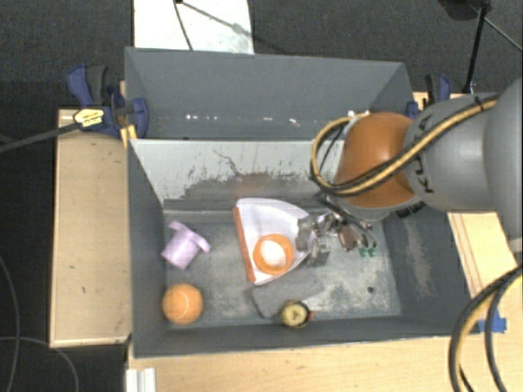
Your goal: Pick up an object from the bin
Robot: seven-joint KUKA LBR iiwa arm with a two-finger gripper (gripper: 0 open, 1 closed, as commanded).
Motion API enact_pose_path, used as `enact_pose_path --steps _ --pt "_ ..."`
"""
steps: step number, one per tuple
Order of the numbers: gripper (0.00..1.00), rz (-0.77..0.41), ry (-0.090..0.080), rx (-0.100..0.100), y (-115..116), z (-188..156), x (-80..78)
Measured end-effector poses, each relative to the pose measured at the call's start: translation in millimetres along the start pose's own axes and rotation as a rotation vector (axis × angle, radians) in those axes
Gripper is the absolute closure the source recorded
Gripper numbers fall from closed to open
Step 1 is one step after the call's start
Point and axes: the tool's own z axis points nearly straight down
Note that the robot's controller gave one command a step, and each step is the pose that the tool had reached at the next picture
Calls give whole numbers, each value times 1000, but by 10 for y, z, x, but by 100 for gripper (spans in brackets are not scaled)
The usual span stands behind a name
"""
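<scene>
My gripper [315,239] hangs low over the middle of the bin, its fingers right beside the right edge of a white wedge-shaped dish with an orange rim [263,223]. An orange ring with a white centre [273,254] lies on the lower part of that dish, just left of the fingers. A small dark and yellow round piece [294,314] rests near the bin's front wall below the gripper. Nothing shows between the fingers, and whether they are spread or closed is not visible.
A lilac spool-shaped piece [184,247] lies at the left of the bin floor, and an orange ball [181,304] sits in the front left corner. The arm with its orange cover and cables reaches in from the right.
</scene>
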Motion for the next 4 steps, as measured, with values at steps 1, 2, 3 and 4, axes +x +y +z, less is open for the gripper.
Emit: enact_pose_path --steps 1,2,3,4 --pt "100 0 5 -1 3 -158 15" --pt "100 1 0 0 1 -376 5" --pt "100 1 -9 1 -3 -476 -16" --pt "100 1 -9 1 -3 -509 -14"
